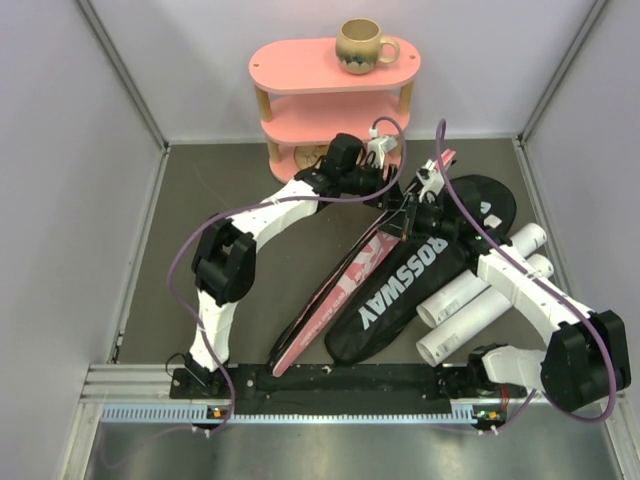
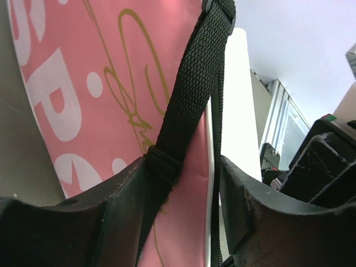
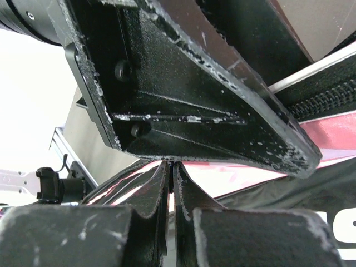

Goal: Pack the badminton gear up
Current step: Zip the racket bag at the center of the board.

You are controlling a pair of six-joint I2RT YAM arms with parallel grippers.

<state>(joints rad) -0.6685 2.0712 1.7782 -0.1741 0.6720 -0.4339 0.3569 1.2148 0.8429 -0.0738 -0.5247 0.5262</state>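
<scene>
The pink racket bag point(image 1: 340, 290) lies diagonally on the floor, and the black CROSSWAY bag point(image 1: 400, 290) lies beside it on the right. My left gripper point(image 1: 392, 185) is at the pink bag's far end. In the left wrist view it point(image 2: 183, 167) is closing on the pink bag's point(image 2: 111, 83) edge and black strap point(image 2: 194, 72). My right gripper point(image 1: 405, 215) sits just below it, over the same bag. In the right wrist view it point(image 3: 171, 164) is shut, tips together under the left gripper's finger point(image 3: 183, 83); anything pinched is hidden. No rackets or shuttlecocks show.
Two white tubes point(image 1: 475, 300) lie side by side right of the black bag, under my right arm. The pink oval shelf point(image 1: 335, 75) with a beige mug point(image 1: 360, 45) stands at the back. Grey walls close in left and right.
</scene>
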